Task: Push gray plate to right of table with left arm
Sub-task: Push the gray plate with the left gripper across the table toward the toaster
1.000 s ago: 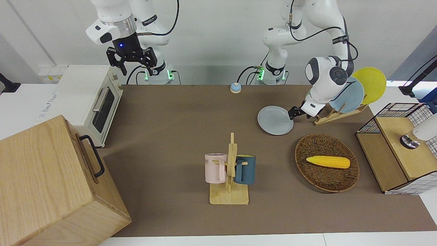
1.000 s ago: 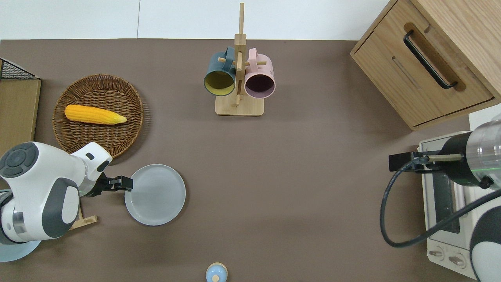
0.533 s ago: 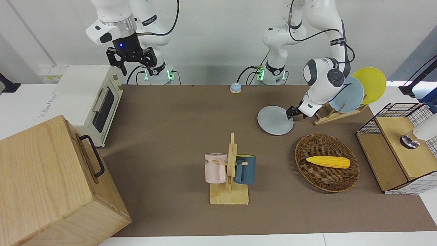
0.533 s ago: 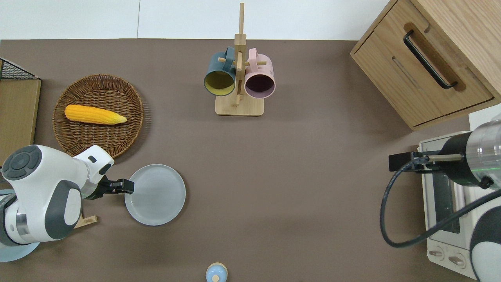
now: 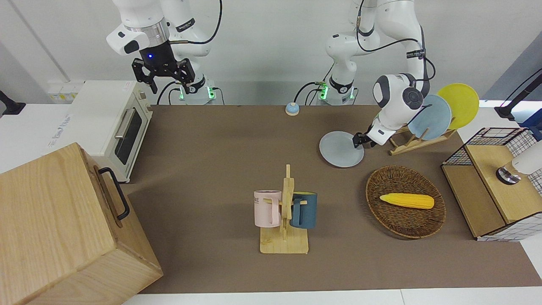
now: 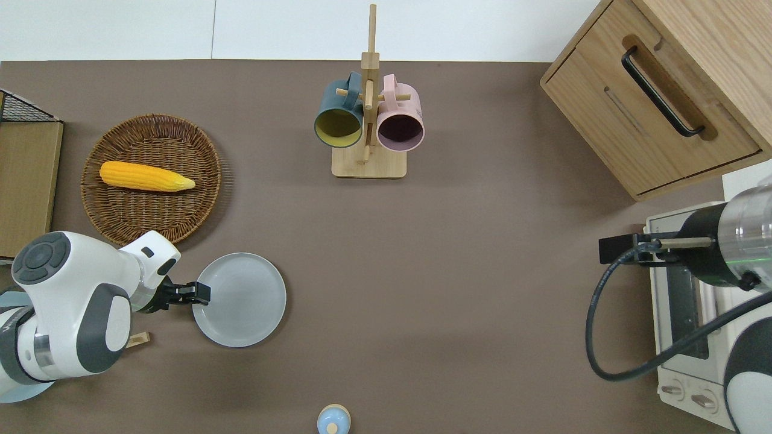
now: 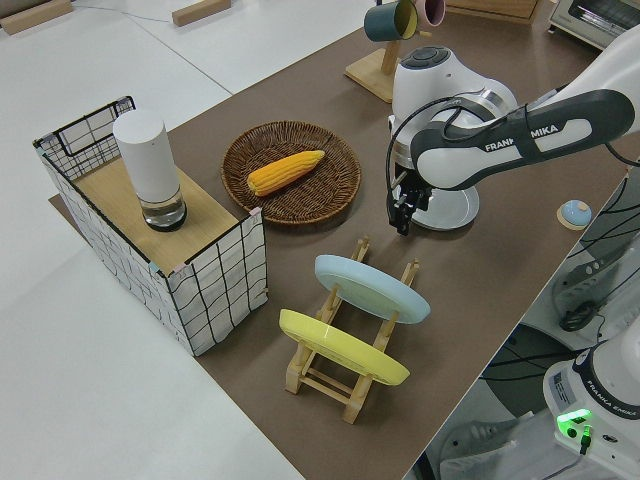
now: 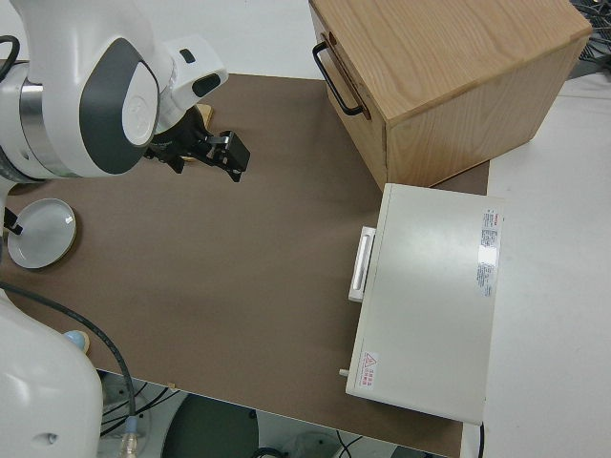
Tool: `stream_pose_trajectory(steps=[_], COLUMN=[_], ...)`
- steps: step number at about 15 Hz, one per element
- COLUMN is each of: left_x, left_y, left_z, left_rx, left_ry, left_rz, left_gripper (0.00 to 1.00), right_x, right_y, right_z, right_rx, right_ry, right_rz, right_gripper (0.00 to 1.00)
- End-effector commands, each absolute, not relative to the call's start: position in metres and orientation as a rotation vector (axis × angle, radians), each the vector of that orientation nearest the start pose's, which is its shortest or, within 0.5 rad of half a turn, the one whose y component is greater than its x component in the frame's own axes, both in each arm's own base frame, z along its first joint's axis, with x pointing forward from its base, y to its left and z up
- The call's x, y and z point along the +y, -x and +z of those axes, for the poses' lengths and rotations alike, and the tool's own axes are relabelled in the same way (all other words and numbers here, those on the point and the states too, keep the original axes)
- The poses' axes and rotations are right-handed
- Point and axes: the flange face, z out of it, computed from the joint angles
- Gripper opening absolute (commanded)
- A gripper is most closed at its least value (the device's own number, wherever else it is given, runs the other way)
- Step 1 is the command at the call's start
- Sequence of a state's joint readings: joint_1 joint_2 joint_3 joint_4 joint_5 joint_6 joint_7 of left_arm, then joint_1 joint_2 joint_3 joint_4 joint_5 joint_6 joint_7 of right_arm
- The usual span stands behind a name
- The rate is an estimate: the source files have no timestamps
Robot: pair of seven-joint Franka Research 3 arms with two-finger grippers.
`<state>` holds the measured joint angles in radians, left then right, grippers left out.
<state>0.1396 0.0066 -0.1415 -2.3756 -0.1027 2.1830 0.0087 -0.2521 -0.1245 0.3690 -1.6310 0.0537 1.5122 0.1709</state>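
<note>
Brown matte bench (image 5: 220,169) is carrying everything. Reaching low from its end, the white left arm (image 6: 72,301) is setting its black left gripper (image 6: 202,293) against the rim of the round pale gray plate (image 6: 241,299); whether its fingers are open, I cannot tell. Lying flat, the plate is sitting nearer the robots than the woven wicker basket (image 6: 151,211). The right arm is parked, its fingers spread.

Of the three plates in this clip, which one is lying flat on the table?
The gray plate, at the left gripper. The sky-blue plate and the yellow plate stand on edge in the wooden rack.
</note>
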Motion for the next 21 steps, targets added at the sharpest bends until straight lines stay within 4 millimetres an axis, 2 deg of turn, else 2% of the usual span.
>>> stream_pose_trajectory(steps=[1,3,4,10,15,18,21], left_x=[-0.007,-0.009,-0.009,-0.010,-0.014,-0.032,-0.058], left_y=[-0.469,-0.468,-0.468,-0.467,-0.467,-0.466,-0.464], left_z=[0.303,0.302,0.302,0.301,0.301,0.301,0.302], left_rx=[-0.084,-0.081,-0.081,-0.090,-0.111,-0.119,-0.154], left_ry=[3.226,3.226,3.226,3.230,3.241,3.272,3.288], left_rz=[0.296,0.298,0.298,0.304,0.307,0.314,0.328], left_gripper=[0.45,0.27,0.22,0.01,0.00,0.00,0.00], right_x=[0.078,0.078,0.078,0.078,0.078,0.078,0.078], right_y=[-0.498,-0.498,-0.498,-0.498,-0.498,-0.498,-0.498], right_z=[0.652,0.652,0.652,0.652,0.652,0.652,0.652], right_rx=[0.115,0.115,0.117,0.115,0.117,0.117,0.115], right_ry=[3.122,3.122,3.122,3.122,3.122,3.122,3.122], right_rz=[0.012,0.012,0.012,0.012,0.012,0.012,0.012], right_gripper=[0.996,0.996,0.996,0.996,0.996,0.996,0.996])
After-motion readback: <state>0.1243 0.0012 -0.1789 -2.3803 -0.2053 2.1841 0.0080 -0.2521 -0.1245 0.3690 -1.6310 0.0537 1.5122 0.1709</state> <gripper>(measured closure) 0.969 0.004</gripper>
